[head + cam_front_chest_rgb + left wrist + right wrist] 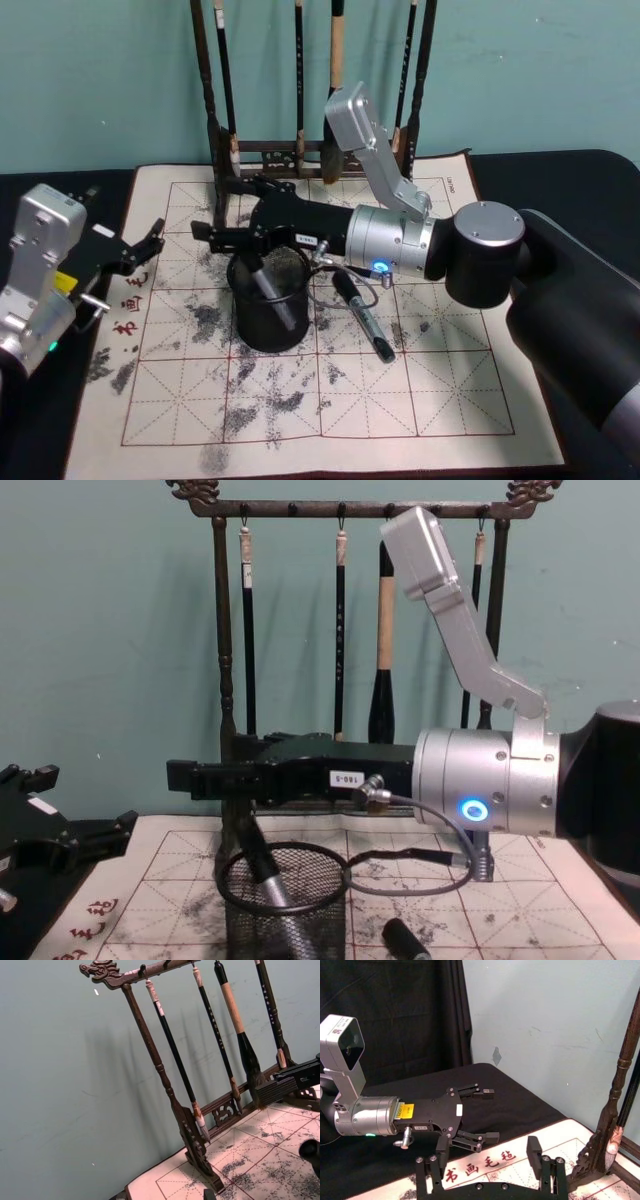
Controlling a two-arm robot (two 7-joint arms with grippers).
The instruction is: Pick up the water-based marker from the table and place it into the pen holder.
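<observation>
i read the marker (272,287) as already down in the pen holder (245,325), leaning against the mesh with its top above the rim. the right gripper (479,1157) hung just above it, jaws apart and nothing between them. the left gripper (152,240) sat near the mat's left edge, jaws apart too, well clear of the holder. main risk as i judged it: pulling the right arm back low could clip the leaning marker or the rim and tip the light cup. the grey cable (400,888) looped close to the rim and could snag it. a second pen (362,318) lay on the mat (450,400) just beside the holder under my forearm, easy to roll. the brush rack (222,630) stood close behind the fingers, so little room that way; straight up and the near side of the mat looked open.
</observation>
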